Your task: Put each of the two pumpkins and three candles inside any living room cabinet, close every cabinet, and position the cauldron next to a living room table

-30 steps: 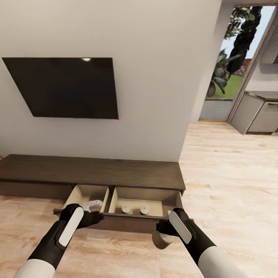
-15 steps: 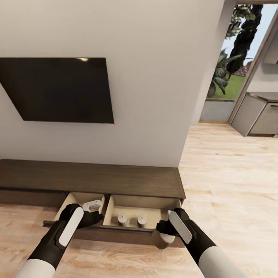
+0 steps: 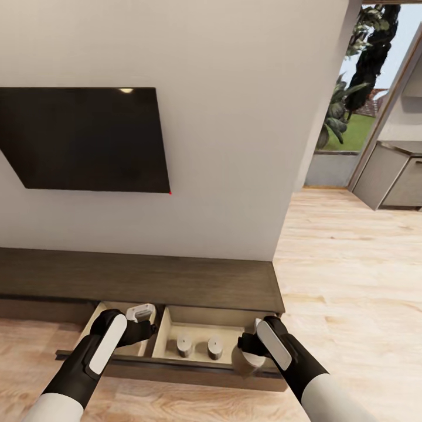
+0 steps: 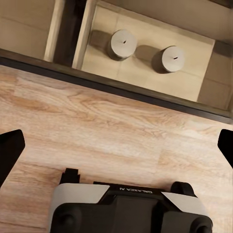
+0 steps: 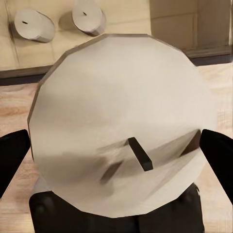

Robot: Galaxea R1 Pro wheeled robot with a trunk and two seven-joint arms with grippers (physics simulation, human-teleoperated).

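The long dark brown cabinet (image 3: 176, 278) stands against the wall with two pale-lined drawers pulled out. Two beige-grey candles (image 3: 185, 346) (image 3: 215, 347) stand upright in the right drawer (image 3: 202, 319), and also appear as candles (image 4: 122, 42) (image 4: 173, 58) in the left wrist view. My right gripper (image 3: 251, 351) is shut on a third candle (image 5: 121, 131), wick up, over that drawer's front right corner. My left gripper (image 3: 140, 316) hangs open and empty by the left drawer (image 3: 97, 316); its fingertips (image 4: 9, 150) are wide apart. The pumpkins and the cauldron are out of view.
A black television (image 3: 82, 138) hangs on the white wall above the cabinet. Pale wood floor (image 3: 351, 281) runs to the right toward a doorway with plants (image 3: 346, 99) and grey kitchen units (image 3: 392, 176).
The camera has come closer to the cabinet and the picture has shifted. The held candle, which was over the floor in front of the drawer, now overlaps the right drawer's front corner.
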